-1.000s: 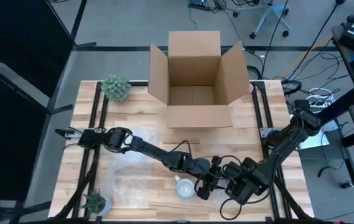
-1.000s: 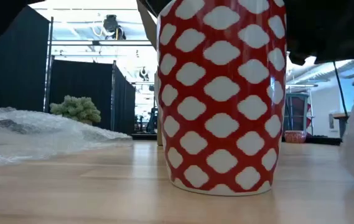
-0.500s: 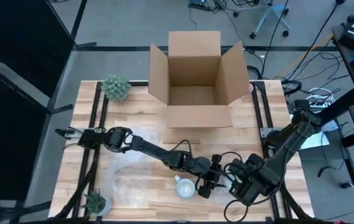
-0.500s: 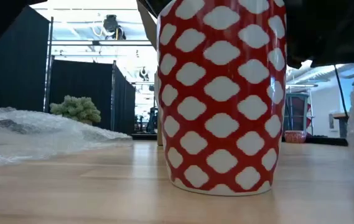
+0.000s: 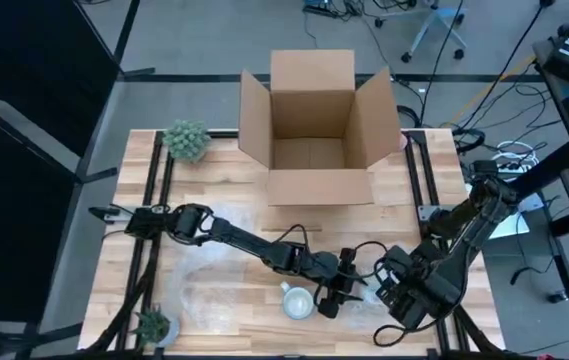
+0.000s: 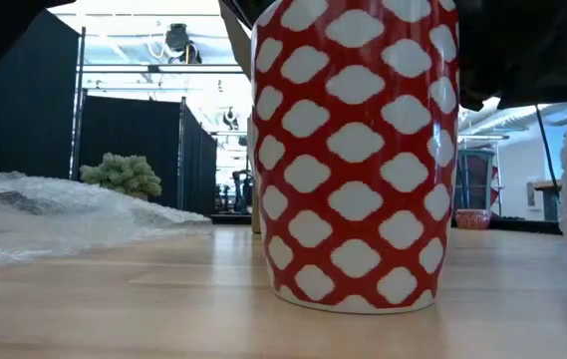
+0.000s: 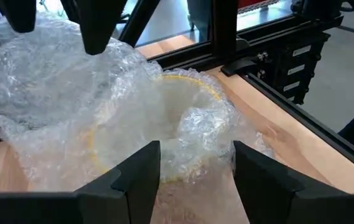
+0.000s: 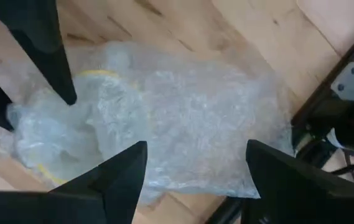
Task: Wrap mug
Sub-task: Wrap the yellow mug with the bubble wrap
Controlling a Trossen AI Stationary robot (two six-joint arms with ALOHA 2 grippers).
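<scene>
Mug (image 6: 353, 150) upright, long axis vertical | mouth up | on table (image 6: 163, 309)

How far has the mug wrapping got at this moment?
A yellow-rimmed mug is covered in bubble wrap; the red-and-white mug stands bare on the table. In hand: both tools, left and right, hang open over a crumpled bubble wrap sheet. Left: getting the rest of the wrap around the yellow-rimmed mug; another sheet lies spread nearby.

Glossy mug (image 6: 355, 150) (wood table (image 6: 163, 309))
</scene>
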